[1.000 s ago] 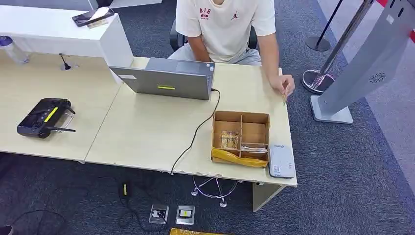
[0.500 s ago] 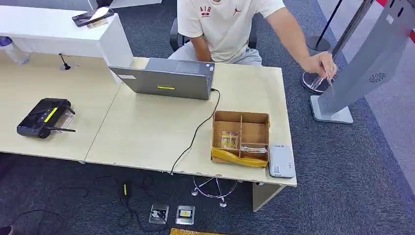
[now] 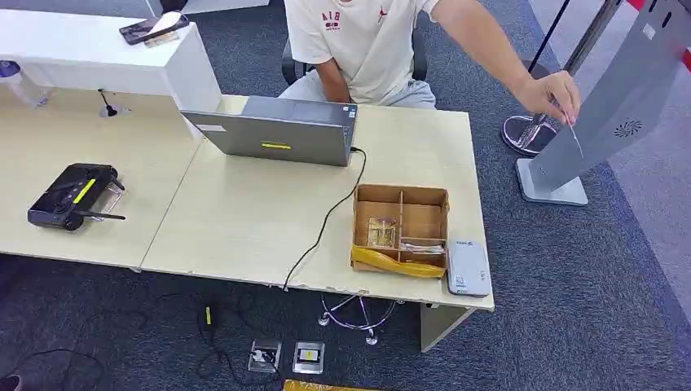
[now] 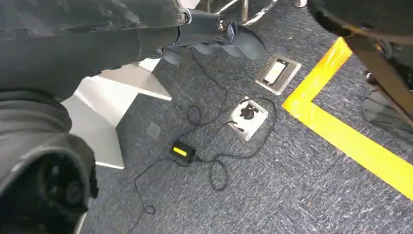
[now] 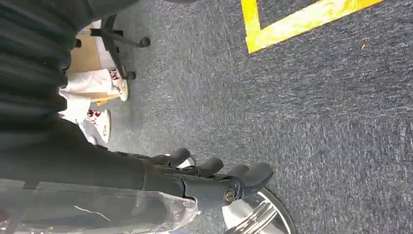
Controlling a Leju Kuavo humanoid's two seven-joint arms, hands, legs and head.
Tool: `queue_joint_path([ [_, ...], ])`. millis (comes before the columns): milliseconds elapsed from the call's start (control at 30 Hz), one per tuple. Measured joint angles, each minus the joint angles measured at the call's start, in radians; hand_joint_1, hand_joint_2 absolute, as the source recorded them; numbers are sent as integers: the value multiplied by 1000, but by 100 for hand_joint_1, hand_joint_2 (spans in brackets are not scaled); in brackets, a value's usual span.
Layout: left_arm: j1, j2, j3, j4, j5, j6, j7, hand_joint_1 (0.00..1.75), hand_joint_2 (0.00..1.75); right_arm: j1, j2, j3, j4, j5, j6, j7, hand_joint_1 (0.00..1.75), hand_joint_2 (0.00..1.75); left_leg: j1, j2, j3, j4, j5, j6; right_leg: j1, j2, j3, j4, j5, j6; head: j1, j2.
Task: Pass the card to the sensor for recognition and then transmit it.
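Card (image 3: pixel 575 138) hung edge-on from a person's hand (image 3: pixel 552 94), out past the desk (image 3: pixel 244 220) toward the grey kiosk (image 3: pixel 611 114). It looked thin, stiff, light, slick (pinch by edges, I judged). My left hand (image 4: pixel 214 39) and right hand (image 5: pixel 214 180) hung over carpet, fingers loosely apart, holding nothing.

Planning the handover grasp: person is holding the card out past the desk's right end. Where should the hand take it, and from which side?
Take the card at its free lower end, below the person's hand that pinches its top. It hangs thin and edge-on beside the grey kiosk, so pinch across its flat faces. The right hand, hanging open, looks nearer that side.
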Motion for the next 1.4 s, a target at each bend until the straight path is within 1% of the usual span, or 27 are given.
queue_joint_path([
  [133,0,-32,-8,-2,-11,-27,23,0,0,0,-8,0,0,5,-10,-18,0,175,0,0,0,0,0,0,0,0,0,0,0,0,0,0],
  [233,-1,-71,-18,-13,-28,-78,77,0,0,-1,-18,0,0,5,-24,-38,0,175,-2,0,0,0,0,0,-2,0,0,0,0,0,0,0],
  [267,-1,-86,-24,-17,-31,-96,87,0,0,-1,-21,0,0,2,-29,-44,0,175,-2,0,0,0,0,0,-2,0,0,0,0,1,0,0],
  [367,-10,-127,-31,-38,-31,-140,89,0,0,-1,-27,0,0,-8,-44,-73,0,175,-3,0,0,0,0,1,-2,0,1,0,1,1,1,0],
  [500,-29,-143,-38,-60,-27,-180,89,0,0,-4,-31,0,0,-23,-55,-123,0,175,-3,0,0,0,0,1,-3,0,1,0,1,1,0,0],
  [600,-41,-157,-46,-69,-27,-213,89,0,0,-23,-34,0,0,-43,-70,-182,0,175,-3,1,0,0,0,1,-3,0,1,0,1,1,0,0],
  [667,-43,-162,-51,-73,-27,-220,90,0,0,-51,-40,0,0,-65,-77,-237,0,175,-3,3,2,0,0,1,-3,3,0,0,1,2,-2,0],
  [767,-43,-167,-55,-77,-27,-223,90,0,0,-88,-48,0,-1,-80,-79,-255,0,175,-4,2,2,1,0,2,-3,2,1,0,1,2,0,0],
  [900,-45,-174,-59,-79,-26,-230,89,0,0,-138,-56,0,-10,-93,-114,-335,0,175,-5,1,1,1,0,2,-5,1,1,0,2,3,-1,0],
  [933,-46,-175,-61,-79,-26,-233,88,0,0,-158,-60,0,-16,-94,-117,-344,0,175,-5,2,1,1,0,2,-4,3,0,0,2,3,-2,0],
  [1033,-52,-180,-67,-79,-26,-246,82,0,0,-219,-71,6,-29,-93,-112,-350,0,175,-5,3,2,1,1,2,-5,4,1,0,3,4,-1,0],
  [1133,-59,-186,-77,-78,-31,-262,74,0,0,-256,-71,17,-33,-88,-89,-323,0,175,-5,1,2,1,1,3,-5,2,1,0,3,4,-1,0],
  [1233,-66,-192,-85,-76,-38,-268,69,0,0,-258,-70,34,-33,-86,-87,-303,0,175,-5,-1,1,1,1,3,-5,0,1,0,3,4,-1,0],
  [1400,-73,-198,-98,-75,-52,-266,69,0,0,-240,-61,43,-33,-112,-88,-308,0,175,-5,0,1,1,1,3,-5,0,0,0,2,4,-2,0],
])
